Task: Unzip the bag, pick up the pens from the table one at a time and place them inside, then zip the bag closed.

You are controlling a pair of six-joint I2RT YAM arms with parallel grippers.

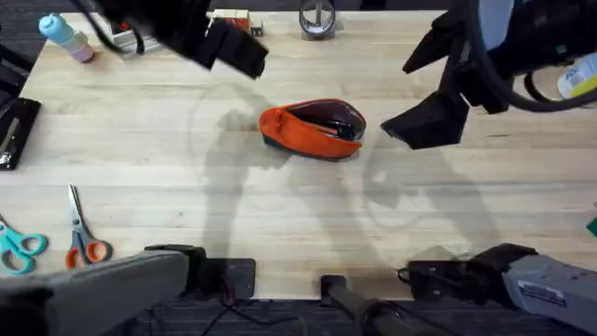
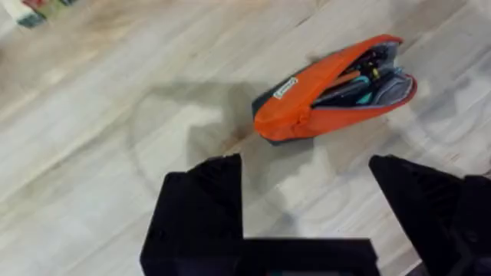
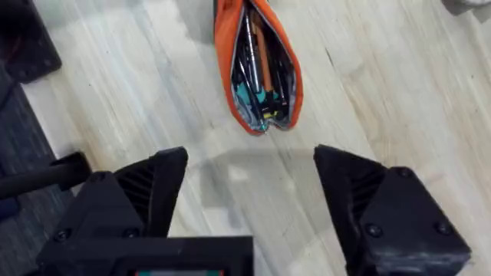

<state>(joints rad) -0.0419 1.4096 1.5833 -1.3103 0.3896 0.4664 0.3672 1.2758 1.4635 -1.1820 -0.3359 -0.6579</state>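
Scissors, two pairs, lie nearest, by the table's (image 1: 140, 196) near-left corner: teal-handled pair (image 1: 19, 245) at the left edge, orange-handled pair (image 1: 84, 238) just beside it. Not task items; parked out of the working area.

Mid-table, slightly toward the far edge: the bag (image 1: 312, 128), lying on its side, zipper fully open, mouth gaping toward the right. Both wrist views look into it — dark pens (image 3: 249, 54) packed inside with some orange and teal items. No loose pens seen on the wood, so the filling looks done; zipping shut is what remains, by my reading.

Left gripper (image 2: 307, 207) hangs above the far-left part of the table, jaws spread wide, nothing between them. Right gripper (image 3: 249, 199) hovers right of the bag's mouth, jaws likewise released and empty. Both are well clear of the bag, flanking it — probably staged so one can steady the fabric while the other takes the zip pull.

Far edge: a bottle (image 1: 65, 37) at the left corner, tape roll (image 1: 317, 19) near the middle.
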